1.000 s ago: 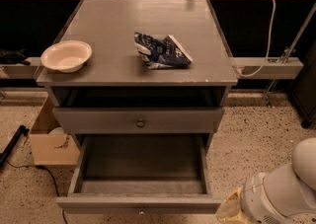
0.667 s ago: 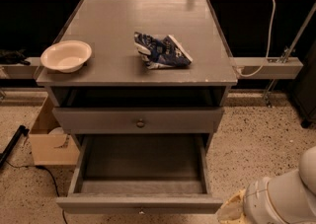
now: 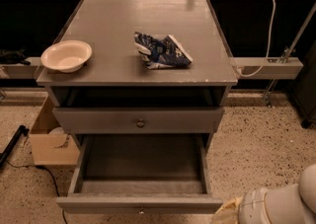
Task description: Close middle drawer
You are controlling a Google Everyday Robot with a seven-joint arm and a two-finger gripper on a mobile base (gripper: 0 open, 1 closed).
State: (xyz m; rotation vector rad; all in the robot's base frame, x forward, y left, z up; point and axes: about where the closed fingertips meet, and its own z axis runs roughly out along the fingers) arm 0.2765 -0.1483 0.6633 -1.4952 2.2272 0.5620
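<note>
We see a grey cabinet whose tabletop [image 3: 113, 35] carries a shallow cream bowl [image 3: 66, 55] near its left front corner and a crumpled blue-and-white packet [image 3: 161, 50] a little right of centre, the two well apart. Under the tabletop's edge lies a dark gap, and below that a flat grey upper front [image 3: 94, 119] sits pushed in, with a small round knob [image 3: 140, 123] at its centre. Directly beneath it the middle drawer [image 3: 98, 203] stands pulled far out toward the camera, its grey inner floor and both side walls in plain view. Its plain front runs along the bottom of the view, and its own centre knob [image 3: 141, 212] is just visible at the lower edge. In the bottom right corner we see the robot's white rounded arm [image 3: 284, 203]. Its hand [image 3: 227, 214] shows only as a pale tan piece at the arm's left end, cut by the frame and just beside the right end of the drawer's front. We cannot tell whether the hand touches the front, nor whether it is wide or narrow. A cardboard box [image 3: 49, 146] rests on the speckled floor [image 3: 256, 149] left of the cabinet, and a white cable [image 3: 269, 25] hangs at the right.
</note>
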